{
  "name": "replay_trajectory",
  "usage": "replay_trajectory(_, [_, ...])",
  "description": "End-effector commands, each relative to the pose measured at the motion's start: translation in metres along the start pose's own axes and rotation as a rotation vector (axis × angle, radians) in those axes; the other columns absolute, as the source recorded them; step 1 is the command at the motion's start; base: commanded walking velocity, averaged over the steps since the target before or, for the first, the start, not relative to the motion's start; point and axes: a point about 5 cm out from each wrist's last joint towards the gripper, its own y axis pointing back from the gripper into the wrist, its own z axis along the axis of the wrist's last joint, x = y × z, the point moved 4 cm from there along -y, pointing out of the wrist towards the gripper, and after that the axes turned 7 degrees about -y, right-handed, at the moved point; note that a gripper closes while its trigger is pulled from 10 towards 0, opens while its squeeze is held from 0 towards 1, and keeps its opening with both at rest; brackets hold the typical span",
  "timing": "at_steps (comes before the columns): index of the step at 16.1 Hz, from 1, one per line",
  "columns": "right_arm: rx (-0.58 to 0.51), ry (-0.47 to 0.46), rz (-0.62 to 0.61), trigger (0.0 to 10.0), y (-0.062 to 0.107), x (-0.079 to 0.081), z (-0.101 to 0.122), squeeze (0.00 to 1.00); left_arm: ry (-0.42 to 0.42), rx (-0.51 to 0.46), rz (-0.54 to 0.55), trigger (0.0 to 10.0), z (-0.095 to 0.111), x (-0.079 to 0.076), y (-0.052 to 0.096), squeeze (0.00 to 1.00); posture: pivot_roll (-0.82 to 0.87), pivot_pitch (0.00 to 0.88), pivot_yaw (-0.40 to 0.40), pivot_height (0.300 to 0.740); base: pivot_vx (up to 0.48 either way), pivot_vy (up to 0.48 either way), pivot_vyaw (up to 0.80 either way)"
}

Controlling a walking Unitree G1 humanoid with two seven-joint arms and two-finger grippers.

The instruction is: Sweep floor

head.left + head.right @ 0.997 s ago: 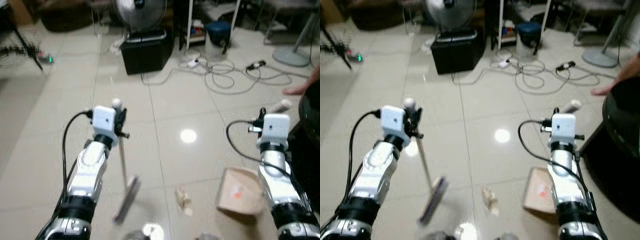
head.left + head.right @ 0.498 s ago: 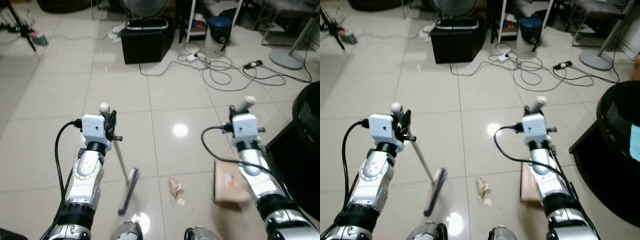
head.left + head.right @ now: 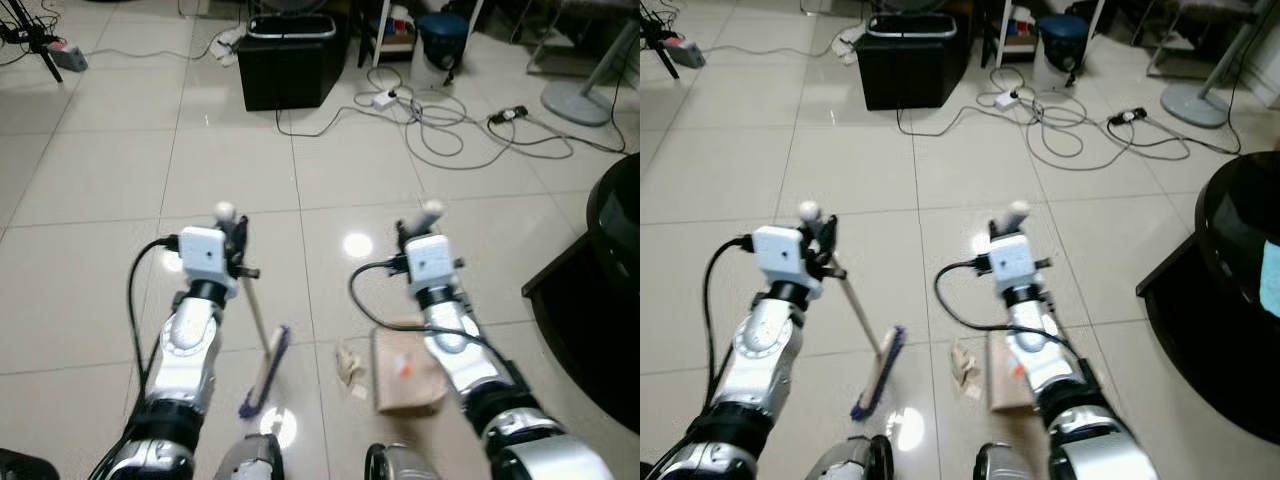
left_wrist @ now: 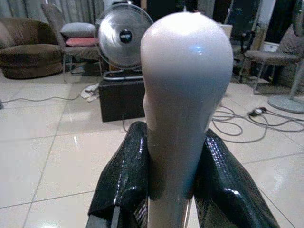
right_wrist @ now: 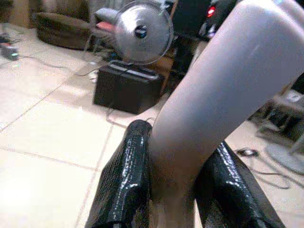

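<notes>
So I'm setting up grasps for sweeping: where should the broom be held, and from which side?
Probably at the knobbed top of its handle, where the left hand grips it now, fingers clamping the shaft from both sides just under the rounded knob. The broom leans with its brush head on the floor beside the crumpled paper, so a high, sideways grip leaves the head free to swing.
</notes>
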Motion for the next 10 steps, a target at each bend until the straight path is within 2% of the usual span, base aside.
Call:
replay_trajectory(1, [0.016,0.031,0.042,10.0,0.000,0.007,-0.003,0.00,0.011,0.026,-0.036,10.0,-0.006,-0.012,-0.001,0.00,0.06,0.229,-0.016,0.740,0.000,0.000,0.00])
replay_trajectory(2, [0.035,0.046,0.051,10.0,0.003,0.010,-0.007,0.00,0.020,0.021,-0.054,10.0,-0.005,-0.018,-0.004,0.00,0.06,0.230,-0.016,0.740,0.000,0.000,0.00])
replay_trajectory(6, [0.074,0.061,0.050,10.0,0.007,0.007,-0.016,0.00,0.035,0.005,-0.076,10.0,-0.002,-0.026,-0.009,0.00,0.05,0.239,-0.009,0.740,0.000,0.000,0.00])
replay_trajectory(10, [0.076,0.078,0.027,10.0,0.010,0.001,-0.019,0.00,0.053,-0.008,-0.075,10.0,-0.001,-0.027,-0.009,0.00,0.05,0.244,-0.008,0.740,0.000,0.000,0.00])
